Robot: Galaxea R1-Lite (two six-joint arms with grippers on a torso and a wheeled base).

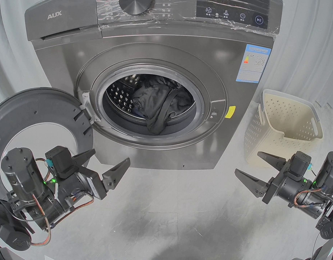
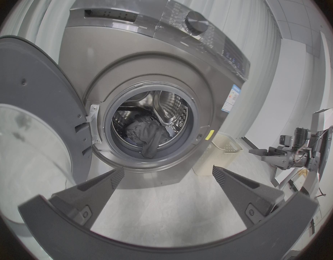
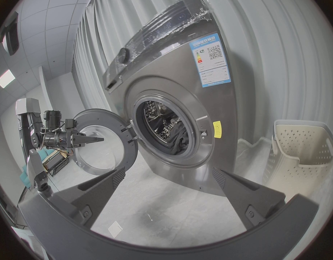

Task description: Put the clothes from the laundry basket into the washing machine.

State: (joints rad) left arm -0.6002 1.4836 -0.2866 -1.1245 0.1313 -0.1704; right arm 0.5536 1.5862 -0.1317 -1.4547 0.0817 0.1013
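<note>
The grey washing machine (image 1: pixel 152 47) stands in front of me with its round door (image 1: pixel 36 109) swung open to the left. Dark clothes (image 1: pixel 159 102) lie in the drum, and one strip hangs over the lower rim of the opening. The cream laundry basket (image 1: pixel 262 109) sits on the floor at the machine's right corner, and I see no clothes in it. My left gripper (image 1: pixel 110 156) hovers open and holding nothing, low in front of the door. My right gripper (image 1: pixel 247 161) is open with nothing in it, just in front of the basket.
Bare grey floor (image 1: pixel 173 206) stretches between the two grippers and the machine. Pale curtains (image 1: pixel 311 55) hang behind the machine and the basket. The open door (image 2: pixel 32 91) stands close beside my left arm.
</note>
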